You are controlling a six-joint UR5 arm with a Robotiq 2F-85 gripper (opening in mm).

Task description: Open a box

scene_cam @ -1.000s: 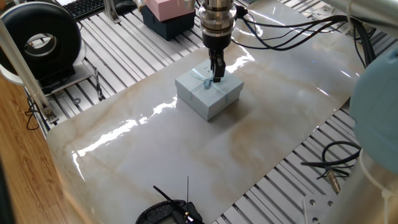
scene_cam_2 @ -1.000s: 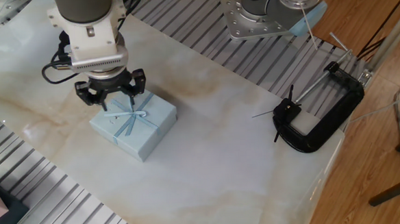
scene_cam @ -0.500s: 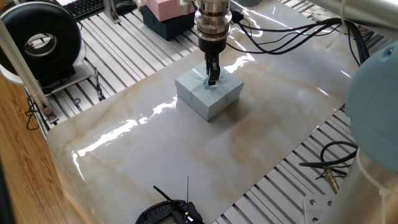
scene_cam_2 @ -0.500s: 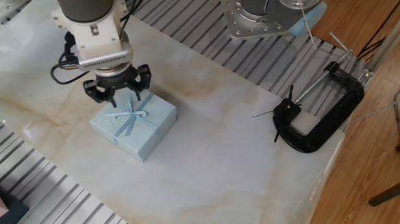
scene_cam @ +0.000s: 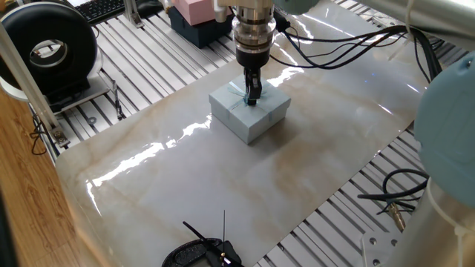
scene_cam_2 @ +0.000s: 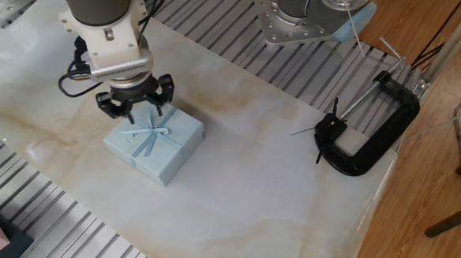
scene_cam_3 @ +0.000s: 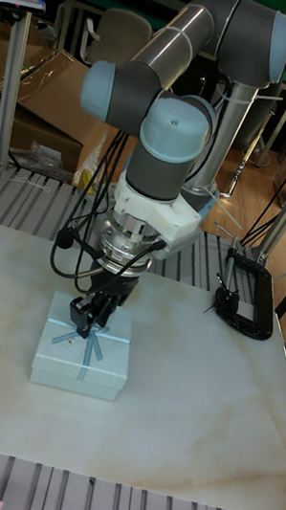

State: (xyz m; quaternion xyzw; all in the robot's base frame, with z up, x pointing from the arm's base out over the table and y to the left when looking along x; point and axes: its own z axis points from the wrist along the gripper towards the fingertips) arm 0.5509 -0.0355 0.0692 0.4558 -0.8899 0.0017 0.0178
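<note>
The pale blue box (scene_cam: 249,115) stands on the marble-look tabletop (scene_cam: 223,178) with its lid on and the ribbon bow (scene_cam_2: 156,134) tied on top. My gripper (scene_cam: 252,95) points straight down over the lid, its fingertips at the bow. Seen from the other fixed view, the gripper (scene_cam_2: 144,116) hangs above the box (scene_cam_2: 164,148) at its far edge, fingers spread and open. In the tall view, the gripper (scene_cam_3: 92,319) reaches the ribbon on the box (scene_cam_3: 83,359), and nothing is lifted.
A pink box on a dark base (scene_cam: 199,11) sits at the back by a keyboard (scene_cam: 100,9). A black clamp (scene_cam_2: 365,134) lies near the table's edge. A round black device (scene_cam: 52,48) stands left. Cables (scene_cam: 401,200) trail off at the right.
Over the last second the gripper moved a little down toward the bow, and is still moving. The box has not moved.
</note>
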